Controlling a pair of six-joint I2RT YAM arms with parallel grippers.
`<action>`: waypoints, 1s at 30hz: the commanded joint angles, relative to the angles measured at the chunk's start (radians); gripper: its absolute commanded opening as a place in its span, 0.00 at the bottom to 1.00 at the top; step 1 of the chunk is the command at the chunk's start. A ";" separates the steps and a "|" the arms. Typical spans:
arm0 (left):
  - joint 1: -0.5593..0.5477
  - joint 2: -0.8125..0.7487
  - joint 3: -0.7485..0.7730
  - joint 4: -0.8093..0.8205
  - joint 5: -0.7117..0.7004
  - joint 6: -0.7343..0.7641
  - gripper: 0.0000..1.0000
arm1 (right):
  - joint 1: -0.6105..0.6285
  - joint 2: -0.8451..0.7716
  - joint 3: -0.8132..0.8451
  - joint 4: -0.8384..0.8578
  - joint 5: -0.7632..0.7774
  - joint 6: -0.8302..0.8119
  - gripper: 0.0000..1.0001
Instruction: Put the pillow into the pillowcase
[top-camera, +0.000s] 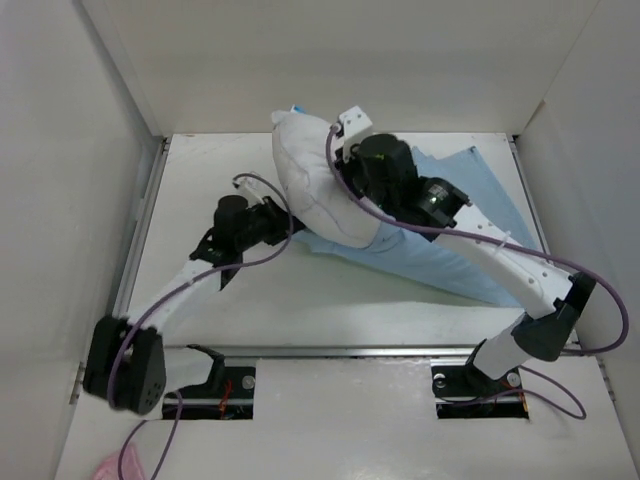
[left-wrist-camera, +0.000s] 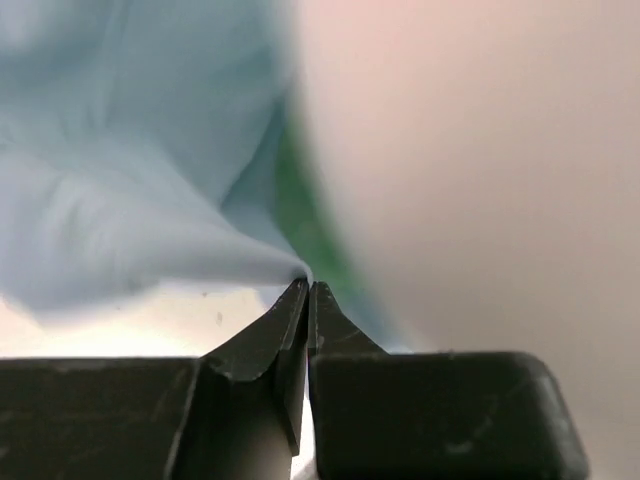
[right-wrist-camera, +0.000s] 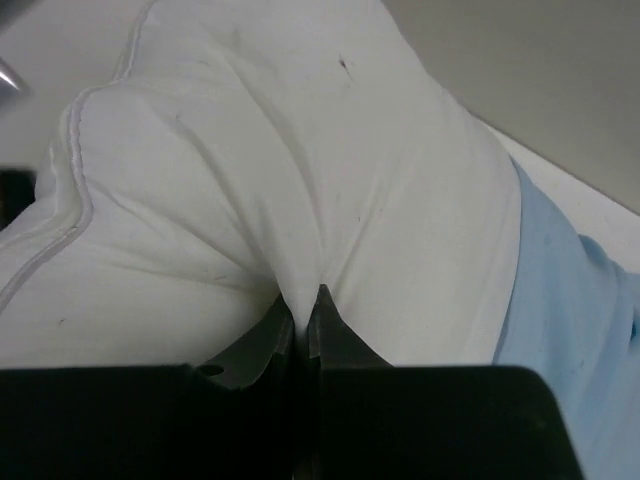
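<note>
— Top external view: looking for the pillow (top-camera: 305, 180).
— Found at the far middle of the table (top-camera: 300, 310), plump and propped up on edge, small blue tag (top-camera: 296, 108) at the far top end. Lower right end meeting the pillowcase (top-camera: 460, 260).
— And the lie of the pillowcase?
— Spread flat and light blue, reaching from the pillow toward the right side of the table, partly under the right arm (top-camera: 500, 255).
— State of the right gripper (right-wrist-camera: 305, 298)?
— Closed, pinching a fold of the white pillow fabric, creases drawn in toward the fingertips. Blue cloth just beside, at the right of that wrist view.
— State of the left gripper (left-wrist-camera: 306, 288)?
— Closed as well, tips pressed together on a gathered edge of the pillowcase, green inner side showing right next to the blurred white bulk of the pillow. From above, reaching in from the left, against the pillow's lower left side.
— Pillow inside yet?
— Mostly outside. Depth of the lower end in the mouth impossible to tell.
</note>
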 joint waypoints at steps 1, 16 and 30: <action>0.059 -0.249 0.007 -0.171 -0.165 0.104 0.00 | 0.052 0.009 -0.149 -0.039 0.251 -0.034 0.00; 0.093 -0.427 0.035 -0.444 -0.325 0.173 0.00 | 0.104 0.313 -0.107 -0.306 0.560 0.380 0.00; -0.036 0.019 0.309 -0.296 -0.242 0.308 0.69 | 0.140 -0.259 -0.403 -0.242 0.219 0.467 0.87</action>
